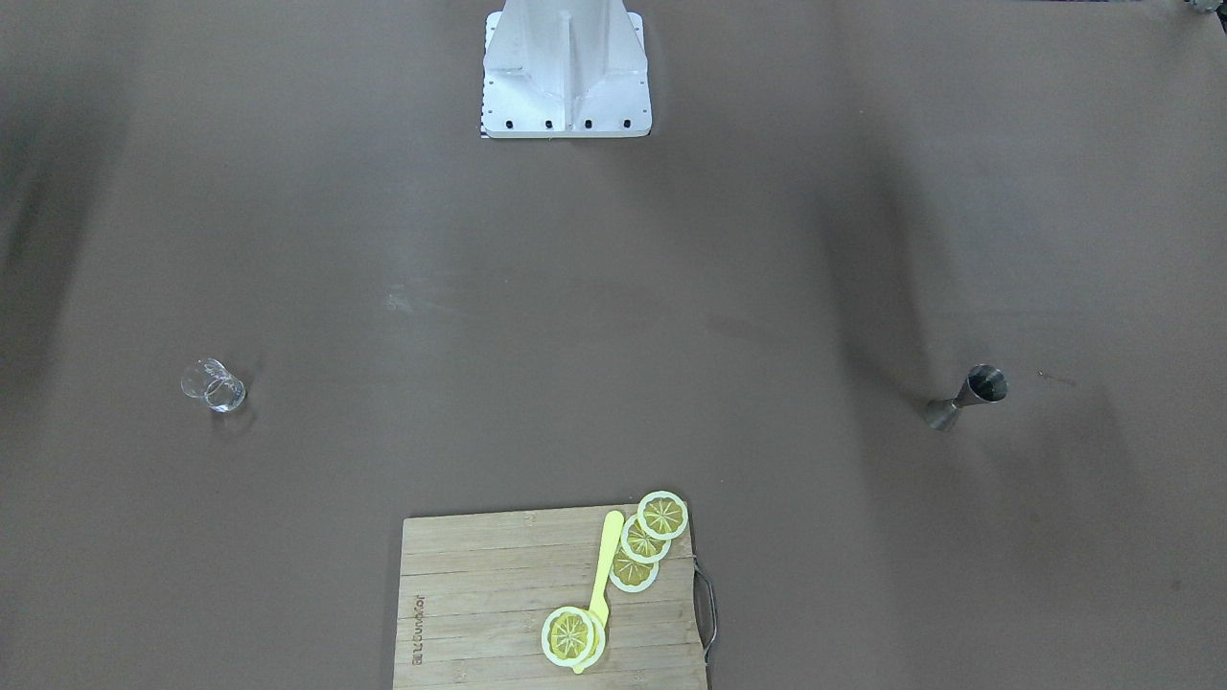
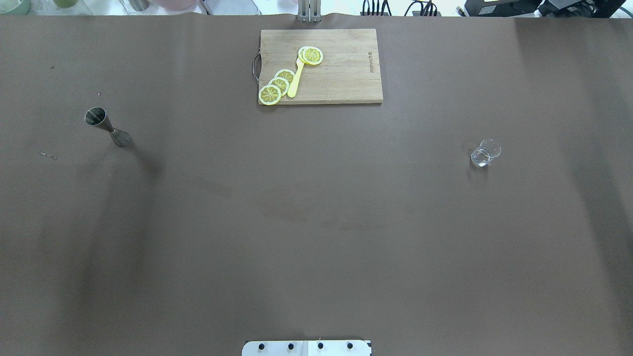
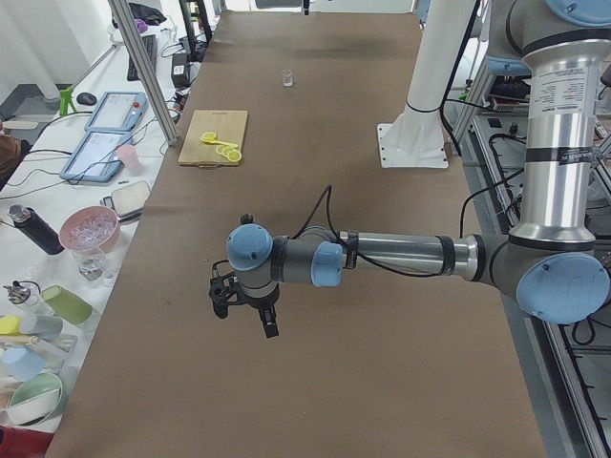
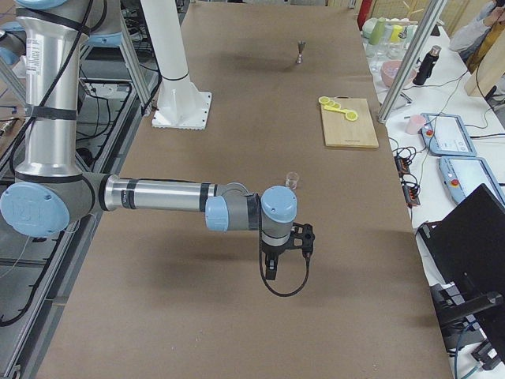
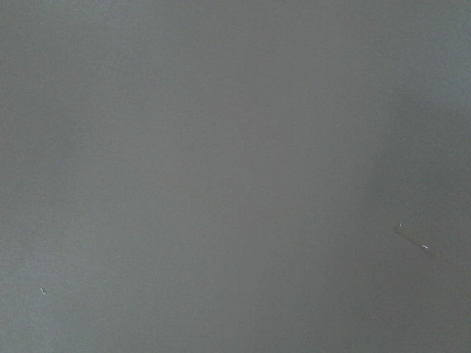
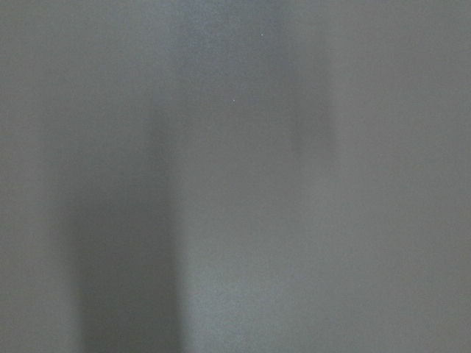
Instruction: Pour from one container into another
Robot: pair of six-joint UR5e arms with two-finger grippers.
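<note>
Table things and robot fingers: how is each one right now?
Jigger: upright, untouched.
Shot glass: upright, fill unclear.
Lemon slices: flat on the cutting board, three overlapping.
Yellow knife: flat, partly under a slice.
Left fingers: over bare table, open or shut unclear.
Right fingers: over bare table, open or shut unclear.

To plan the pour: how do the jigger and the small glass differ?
The jigger is opaque grey metal; the small glass is clear. The jigger is a waisted double cone; the glass a short cup. The jigger stands on the robot's left, the glass on its right. Both stand upright.
</note>
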